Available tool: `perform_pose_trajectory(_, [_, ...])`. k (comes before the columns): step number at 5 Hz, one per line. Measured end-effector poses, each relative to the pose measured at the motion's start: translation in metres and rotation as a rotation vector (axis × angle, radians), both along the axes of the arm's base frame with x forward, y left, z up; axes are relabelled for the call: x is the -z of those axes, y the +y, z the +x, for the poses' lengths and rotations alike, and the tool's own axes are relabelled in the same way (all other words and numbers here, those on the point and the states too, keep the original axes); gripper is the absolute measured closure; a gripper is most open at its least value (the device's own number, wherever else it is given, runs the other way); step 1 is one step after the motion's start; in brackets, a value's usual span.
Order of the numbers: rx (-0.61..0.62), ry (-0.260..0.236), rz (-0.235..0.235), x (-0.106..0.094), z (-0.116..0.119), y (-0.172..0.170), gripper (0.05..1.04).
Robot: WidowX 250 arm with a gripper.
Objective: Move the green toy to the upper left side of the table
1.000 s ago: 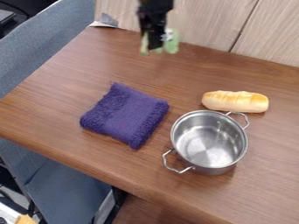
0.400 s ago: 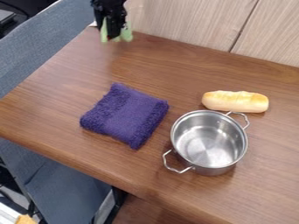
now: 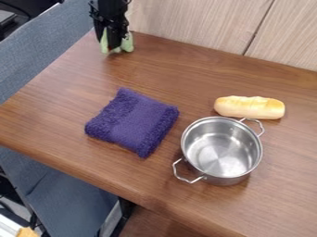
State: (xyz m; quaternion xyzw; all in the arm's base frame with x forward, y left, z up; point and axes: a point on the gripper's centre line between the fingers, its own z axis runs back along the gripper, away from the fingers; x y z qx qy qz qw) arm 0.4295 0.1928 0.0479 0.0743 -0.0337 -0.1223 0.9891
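The hand [image 3: 112, 45] is clamped on the green toy [image 3: 127, 43] at the table's [image 3: 186, 69] upper left, presumably to steady it for setting down there, well apart from the folded purple cloth [image 3: 132, 121], bread loaf [image 3: 250, 107] and metal pot [image 3: 221, 152]; whether it touches the wood, I cannot tell.

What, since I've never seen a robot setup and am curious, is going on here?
The black machine coming in at the top left is a robot arm. The view is from a fixed camera looking down at a slant on a wooden table. The arm's gripper, its "hand", appears to hold a green toy by the table's far left corner; I can't tell whether the toy touches the wood. Also lying there are a folded purple cloth, a bread loaf and, just in front of it, a two-handled metal pot.
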Motion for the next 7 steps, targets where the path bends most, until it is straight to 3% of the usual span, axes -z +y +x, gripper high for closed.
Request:
perform_pose_trajectory(1, [-0.023, -0.009, -0.014, 0.004, -0.001, 0.000, 0.261])
perform_pose_trajectory(2, [-0.027, 0.001, -0.016, 0.007, -0.004, 0.000, 0.072])
perform_pose_trajectory(4, [-0.013, 0.011, -0.038, 0.002, -0.006, -0.004, 0.082])
perform_pose_trajectory(6, [0.048, -0.141, -0.041, -0.053, -0.010, -0.018, 0.083])
perform_pose_trajectory(7, [0.121, -0.185, -0.052, -0.065, -0.024, -0.032, 0.083])
